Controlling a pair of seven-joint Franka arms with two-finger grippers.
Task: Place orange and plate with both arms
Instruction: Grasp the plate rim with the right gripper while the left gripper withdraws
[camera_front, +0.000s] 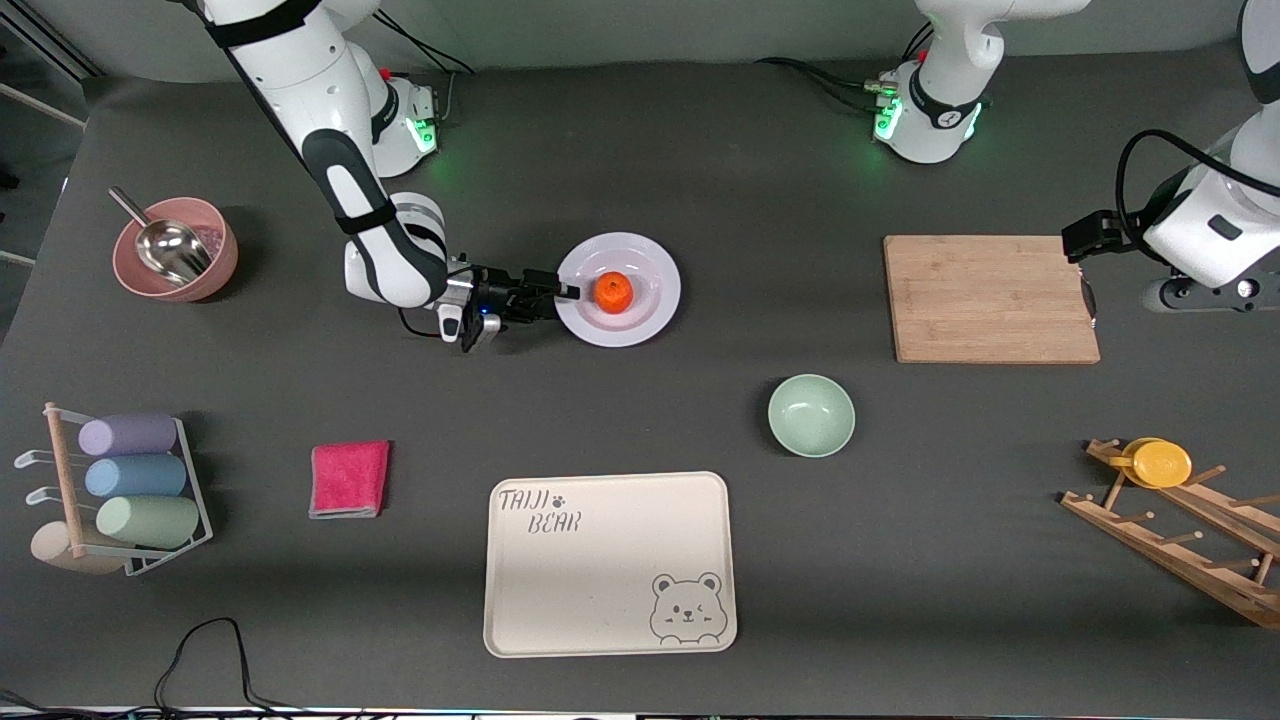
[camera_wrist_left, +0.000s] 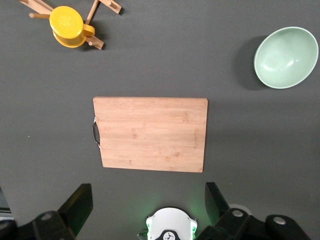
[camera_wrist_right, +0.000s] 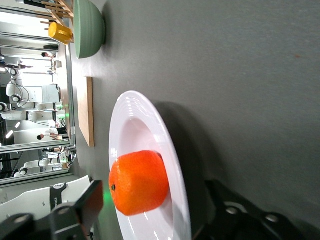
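The right gripper (camera_front: 568, 292) lies low and level at the 9 o'clock edge of the round glossy white plate (camera_front: 650, 300), its jaws apart with one finger above the rim and one below, not yet clamped. The small round bright-orange fruit, the orange (camera_front: 613, 291), sits in the plate's shallow well, just past the fingertips.

I judge the plate stiff, slick and breakable (glazed ware slips in metal fingers), so the wide rim is the place to pinch, squarely. The orange looks light and free to roll, so the plate should stay level.

The left gripper (camera_wrist_left: 149, 207) waits with jaws wide apart high over the rectangular bamboo cutting board (camera_front: 993, 298), which lies toward 3 o'clock from the plate.

At 6 o'clock from the plate lies the cream rectangular tray (camera_front: 609, 563), printed with two short lines of lettering and a bear's face.
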